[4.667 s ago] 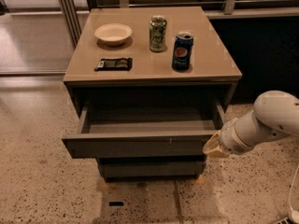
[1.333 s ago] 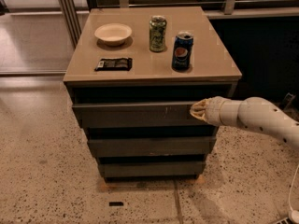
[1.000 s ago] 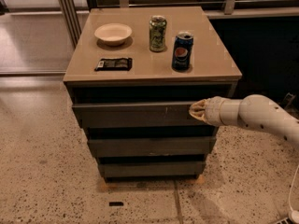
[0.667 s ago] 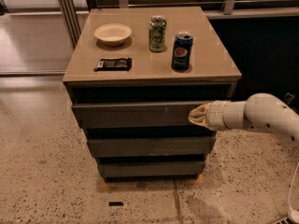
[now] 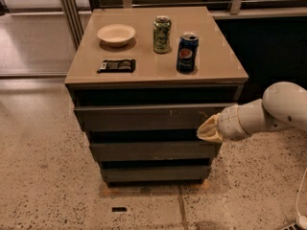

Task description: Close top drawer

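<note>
The top drawer [image 5: 144,117] is a wide dark grey-brown front with small pale scratches right of centre. It sits pushed in under the tan tabletop [image 5: 220,68], with a dark gap above it. My gripper [image 5: 209,129] is the pale tip of the white arm [image 5: 268,111] that reaches in from the right. It is at the lower right corner of the top drawer's front. I cannot tell whether it touches the front.
On the tabletop stand a cream bowl [image 5: 115,34], a green can [image 5: 162,33], a blue can [image 5: 186,51] and a black packet [image 5: 116,65]. Below are the middle drawer [image 5: 153,150] and the bottom drawer [image 5: 156,173]. Speckled floor surrounds the cabinet; metal posts [image 5: 71,8] stand at back left.
The top drawer, pulled out at first, is now pushed in. Over the last second my gripper has drawn back slightly right and down from the drawer front.
</note>
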